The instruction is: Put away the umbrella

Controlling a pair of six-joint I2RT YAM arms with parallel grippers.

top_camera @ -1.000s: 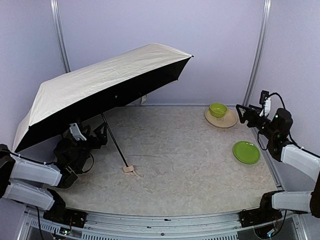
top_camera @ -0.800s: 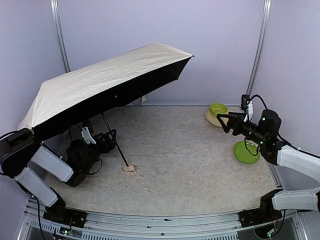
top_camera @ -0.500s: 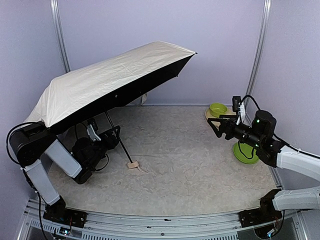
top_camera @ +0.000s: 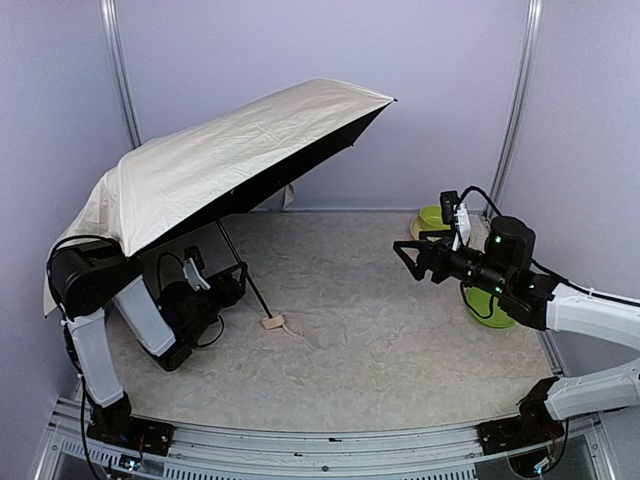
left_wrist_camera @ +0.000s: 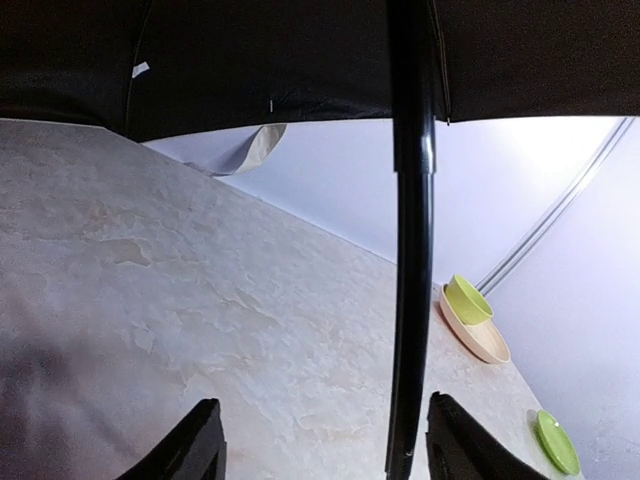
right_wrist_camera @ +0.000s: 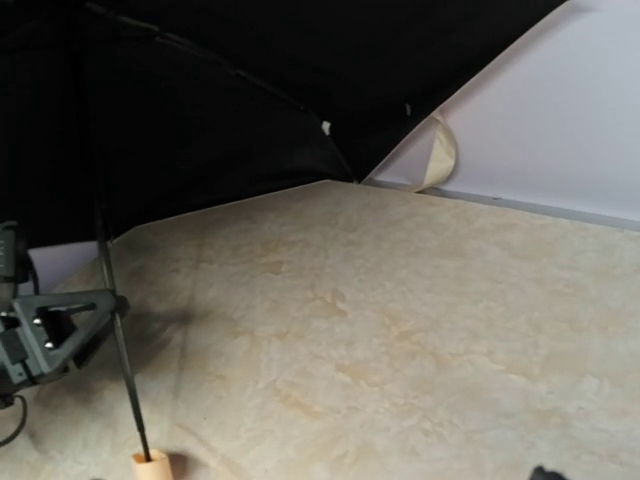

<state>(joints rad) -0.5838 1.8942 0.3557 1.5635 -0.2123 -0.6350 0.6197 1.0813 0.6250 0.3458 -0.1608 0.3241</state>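
Note:
The open umbrella (top_camera: 230, 150) leans over the left of the table, cream outside, black inside. Its thin black shaft (top_camera: 252, 290) runs down to the beige handle (top_camera: 272, 322), which rests on the table. My left gripper (top_camera: 225, 283) is open at the shaft. In the left wrist view the shaft (left_wrist_camera: 410, 250) stands between the fingers, close to the right finger (left_wrist_camera: 455, 445). My right gripper (top_camera: 415, 258) is open and empty, in the air over the table's right middle, pointing at the umbrella. The right wrist view shows the lining (right_wrist_camera: 200, 100), shaft (right_wrist_camera: 115, 340) and handle (right_wrist_camera: 150, 465).
A green bowl (top_camera: 434, 214) on a beige dish stands at the back right. A green plate (top_camera: 490, 308) lies at the right, partly behind my right arm. The back wall and two upright poles close in the table.
My left gripper moved right up to the shaft, and the umbrella and its handle shifted right. My right arm swung left toward the table's middle.

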